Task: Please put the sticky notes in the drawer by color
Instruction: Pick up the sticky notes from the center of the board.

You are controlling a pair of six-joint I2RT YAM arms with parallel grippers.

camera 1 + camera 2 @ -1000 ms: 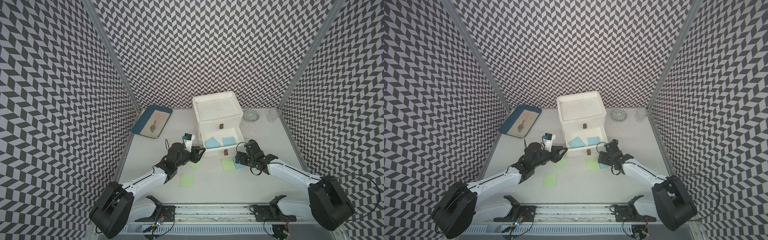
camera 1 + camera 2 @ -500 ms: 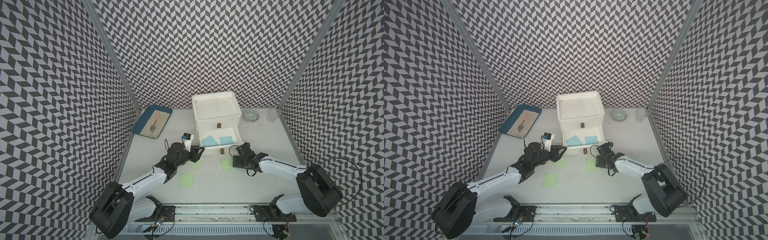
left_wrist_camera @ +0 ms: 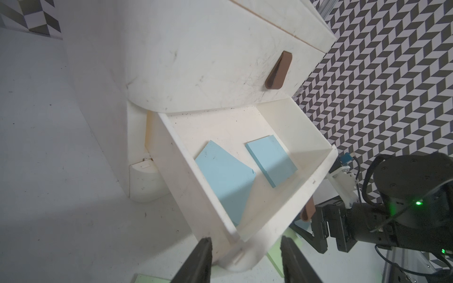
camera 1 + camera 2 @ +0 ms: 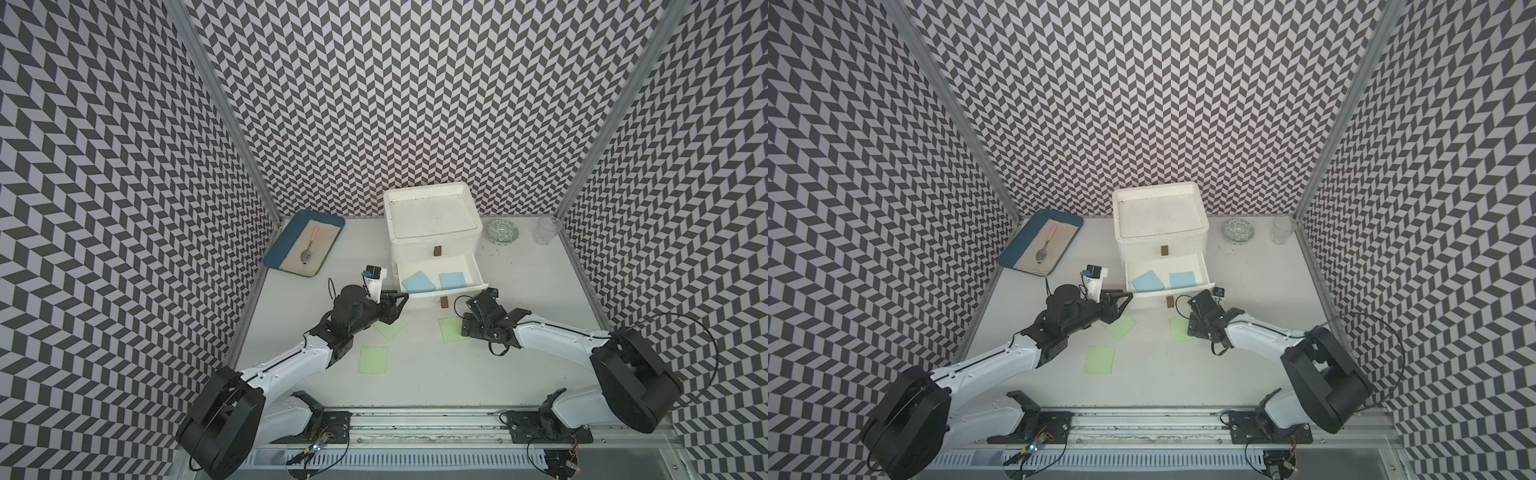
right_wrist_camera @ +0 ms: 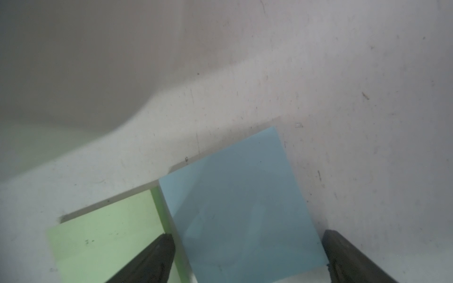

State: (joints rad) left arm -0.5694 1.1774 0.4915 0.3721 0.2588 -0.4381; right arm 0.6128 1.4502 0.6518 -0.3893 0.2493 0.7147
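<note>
The drawer's (image 3: 269,215) near-left corner is flanked by the open left tool (image 3: 246,241). A blue sticky note (image 5: 240,201) right beside a green sticky note (image 5: 105,235) is straddled by the wide-open right tool (image 5: 247,234).

No legible writing in any view.
In both top views a small dark marking on the white camera mount (image 4: 374,279) at the left arm's wrist is too small to read. The ornament on the patterned dish (image 4: 503,231) forms no readable characters. The dark specks on the green sticky note (image 5: 103,245) in the right wrist view spell nothing.
</note>
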